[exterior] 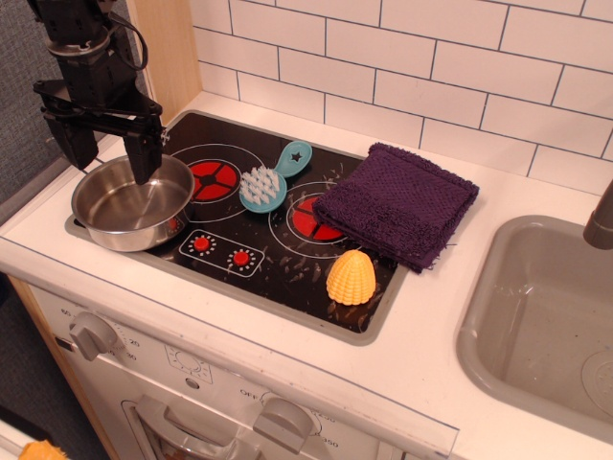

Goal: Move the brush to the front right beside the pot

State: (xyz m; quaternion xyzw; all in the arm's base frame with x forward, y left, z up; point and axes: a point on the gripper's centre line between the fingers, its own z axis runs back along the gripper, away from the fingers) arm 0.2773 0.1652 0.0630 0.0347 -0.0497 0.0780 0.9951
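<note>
**A:** near edge first; counter (287, 355) front is bare white, knobs below; yellow ribbed dome (351, 278) sits on the front right part of the cooktop (287, 278), well clear of anything the task needs.

**B:** pot (133, 202)?

**A:** front left corner of the cooktop, just left of the left burner; upright, looks empty; the spot just to its right, by the printed dials, is free; my read is that's the drop zone.

**B:** brush (273, 176)?

**A:** mid cooktop, between the two burners; bristles up, handle angled toward the back wall; apart from the pot, near the purple cloth (397, 203) but not touching it; untouched, so the pick isn't started.

**B:** hand (105, 153)?

**A:** hangs over the pot's back rim, fingers pointing down and spread wide, nothing between them; well left of the brush.

**B:** next?

**A:** guess: shift right, drop over the head or handle, close; the handle is thin, so a grab there may slip.
</note>
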